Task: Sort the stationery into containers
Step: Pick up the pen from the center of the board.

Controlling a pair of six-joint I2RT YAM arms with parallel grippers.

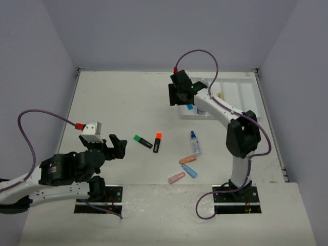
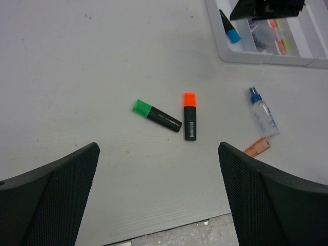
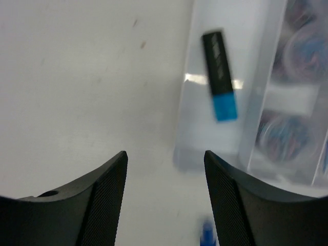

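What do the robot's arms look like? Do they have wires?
Both arms are white and black. The left arm and right arm each have a purple cable with a red plug. Their fingers are black, with a bumpy mesh texture.

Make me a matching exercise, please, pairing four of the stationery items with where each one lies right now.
Column A
1. blue-capped highlighter
2. green-capped highlighter
3. small bottle
4. pink capsule piece

Column B
a. on the table, closest to its near edge
b. inside the white tray
c. just left of the orange-capped highlighter in the top view
d. between the tray and the orange capsule piece

Pairs: 1-b, 2-c, 3-d, 4-a
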